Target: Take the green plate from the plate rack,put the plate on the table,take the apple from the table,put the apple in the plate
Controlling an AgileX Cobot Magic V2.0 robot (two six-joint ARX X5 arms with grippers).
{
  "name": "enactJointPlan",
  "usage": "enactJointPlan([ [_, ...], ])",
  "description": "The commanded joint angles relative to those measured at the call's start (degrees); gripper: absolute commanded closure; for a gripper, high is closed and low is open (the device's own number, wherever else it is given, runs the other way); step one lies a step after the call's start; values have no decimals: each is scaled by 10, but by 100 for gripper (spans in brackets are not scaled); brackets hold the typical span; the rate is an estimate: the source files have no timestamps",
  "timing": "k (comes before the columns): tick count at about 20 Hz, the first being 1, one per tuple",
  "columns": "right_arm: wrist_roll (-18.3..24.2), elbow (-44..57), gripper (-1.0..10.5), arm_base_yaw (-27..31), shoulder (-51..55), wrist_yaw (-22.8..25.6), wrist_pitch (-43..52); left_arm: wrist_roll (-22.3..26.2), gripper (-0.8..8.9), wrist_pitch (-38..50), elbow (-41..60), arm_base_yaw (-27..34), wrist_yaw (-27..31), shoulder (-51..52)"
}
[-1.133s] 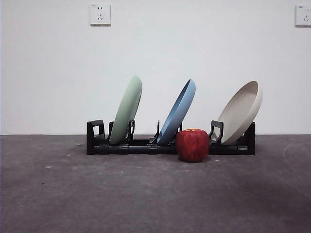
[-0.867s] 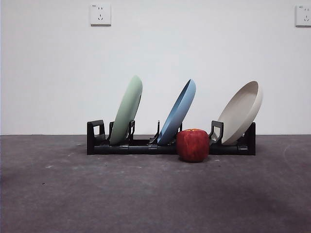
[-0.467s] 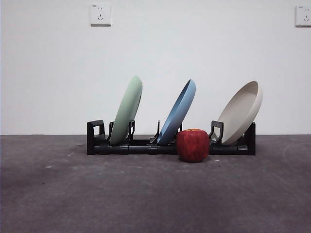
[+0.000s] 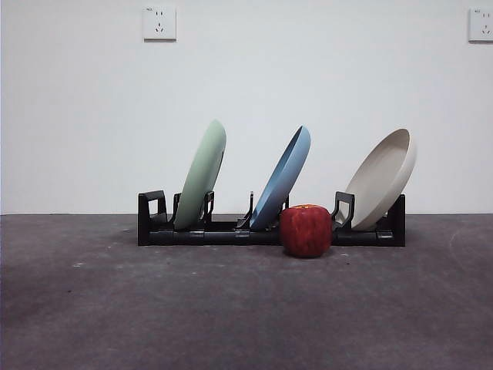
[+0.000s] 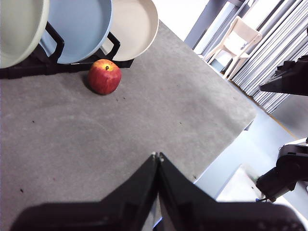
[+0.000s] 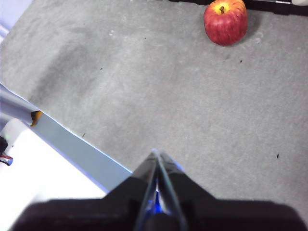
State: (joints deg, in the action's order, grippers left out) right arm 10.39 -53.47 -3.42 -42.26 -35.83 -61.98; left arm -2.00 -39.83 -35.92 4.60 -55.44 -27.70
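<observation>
Both clenched, empty, the left end effector (image 5: 158, 156) and right end effector (image 6: 156, 153) hang above the worktop's (image 4: 231, 308) near edge, the green plate (image 4: 202, 173) leaning in the rack (image 4: 231, 231) toward the far edge.

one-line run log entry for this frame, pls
stage: pre-grasp | green plate: in plate rack | apple: on table before rack | left end effector: shut, empty | right end effector: shut, empty

Even soft light, sharp front view; wrist views bright, slightly blurred.
</observation>
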Motion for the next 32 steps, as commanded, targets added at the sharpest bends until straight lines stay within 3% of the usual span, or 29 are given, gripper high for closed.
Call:
enactJointPlan([
  [1, 0, -2, 643, -2, 0, 0, 2, 19, 504, 1, 0, -2, 3, 0],
  [2, -7, -2, 459, -2, 0, 0, 2, 13, 334, 1, 0, -2, 10, 0],
  [3, -7, -2, 307, -3, 0, -1, 1, 5, 271, 1, 0, -2, 14, 0],
  [4, -8, -2, 266, -5, 0, -1, 1, 5, 274, 1, 0, -2, 13, 0],
  [14, -9, -2, 267, -9, -1, -1, 2, -9, 274, 24, -14, -11, 51, -24],
  [17, -10, -2, 267, -9, -1, -1, 2, -13, 274, 59, -57, -41, 104, -77],
  [26, -20, -2, 267, -9, -1, -2, 1, -12, 275, 185, -250, -175, 280, -378],
  [32, -20, -2, 267, -9, -1, -2, 0, -10, 275, 254, -370, -219, 352, -569],
])
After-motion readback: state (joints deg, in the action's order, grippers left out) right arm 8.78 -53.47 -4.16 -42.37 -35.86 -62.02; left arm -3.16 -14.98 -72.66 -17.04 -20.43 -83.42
